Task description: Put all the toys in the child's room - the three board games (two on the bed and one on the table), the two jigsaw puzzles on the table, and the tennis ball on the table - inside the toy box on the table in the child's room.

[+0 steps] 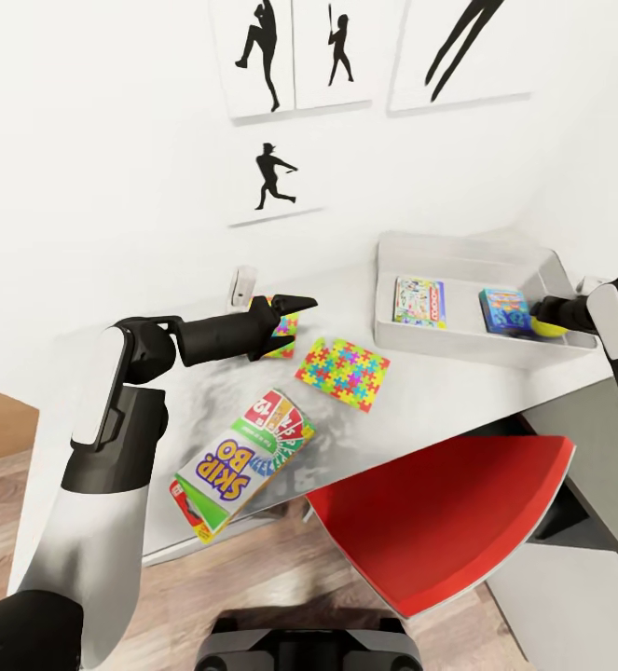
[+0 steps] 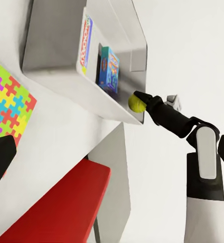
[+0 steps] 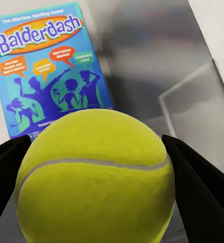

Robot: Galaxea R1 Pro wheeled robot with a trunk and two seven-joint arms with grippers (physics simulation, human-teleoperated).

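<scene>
your right gripper (image 3: 94, 167) has black fingers around a yellow-green tennis ball (image 3: 94, 174) with a pale seam. at its 11 o'clock, the balderdash box (image 3: 46, 66) is blue with an orange title band. the toy box (image 1: 420, 337) is light grey; the jigsaw puzzle (image 1: 343, 373) mixes pink, yellow, blue, green.

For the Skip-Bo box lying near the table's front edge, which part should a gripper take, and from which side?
The Skip-Bo box lies flat on the table, its lower-left corner past the front edge. A likely best grip is across its short width at mid-length, jaws closing on the two long sides, coming from above. Alternatively, pinch top and bottom at the overhanging corner. The left gripper is nearest.
</scene>
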